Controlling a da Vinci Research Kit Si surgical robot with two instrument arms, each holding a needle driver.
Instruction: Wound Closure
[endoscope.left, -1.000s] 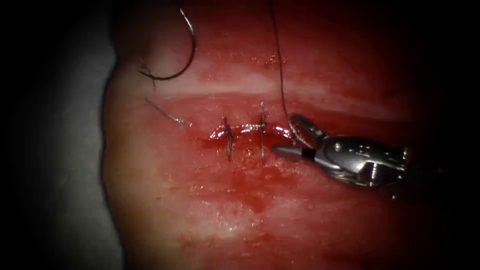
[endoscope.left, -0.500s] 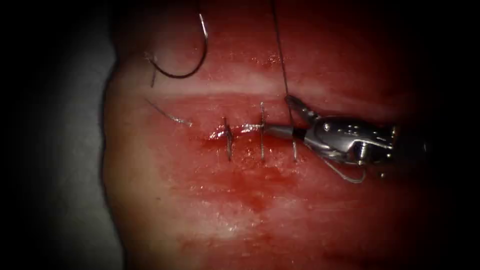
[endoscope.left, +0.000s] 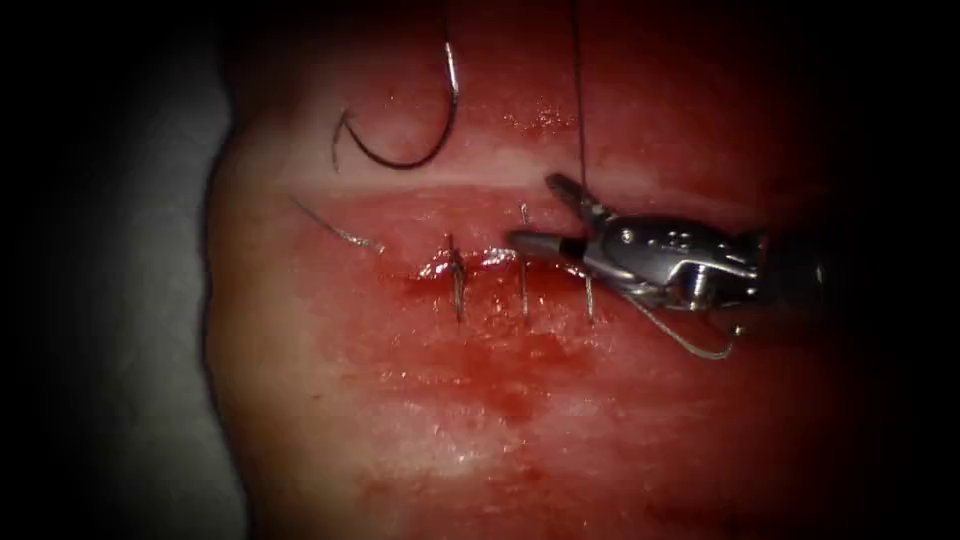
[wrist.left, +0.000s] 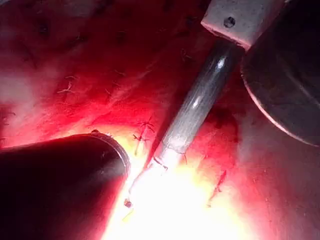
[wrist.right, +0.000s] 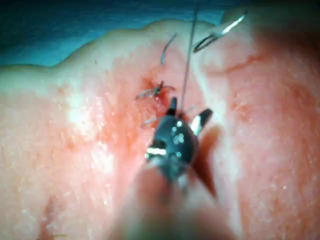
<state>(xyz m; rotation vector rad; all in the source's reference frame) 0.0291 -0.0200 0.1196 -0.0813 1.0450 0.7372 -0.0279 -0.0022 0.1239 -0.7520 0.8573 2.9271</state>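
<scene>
Tissue (endoscope.left: 330, 420): pork belly with a cut (endoscope.left: 500, 258) across its middle, wet with red fluid (endoscope.left: 510, 375); left edge in sight in the endoscope view.

Stitches (endoscope.left: 523, 275): three, side by side across the cut. The rightmost sat just beside the right tool.

Right tool (endoscope.left: 530, 210): came in from the tissue's right edge and sat over the right end of the cut. The jaws stood apart, clamped on nothing, with one tip over the cut line and the other raised beyond it. Seen likewise in the right wrist view (wrist.right: 187, 111).

Thread (endoscope.left: 579, 100): one taut strand ran from the tissue's far edge down to the root of the parted jaws. A curled tail (endoscope.left: 690, 345) lay under the tool. A loose cut end (endoscope.left: 335, 230) lay near the left edge.

Needle (endoscope.left: 425, 145): curved, beyond the cut toward its left end, well apart from the right tool and not in the tissue. The right tool did not hold it.

Left tool (wrist.left: 195, 105): shaft seen in the left wrist view, its tip lost in glare; what it held could not be told.

Step, as judged: thread handling at the last stitch, with the jaws set about the strand but not on it.

Next move, as judged: it called for keeping the strand seated deep between the jaws, and for keeping the lower tip off the stitches close by
</scene>
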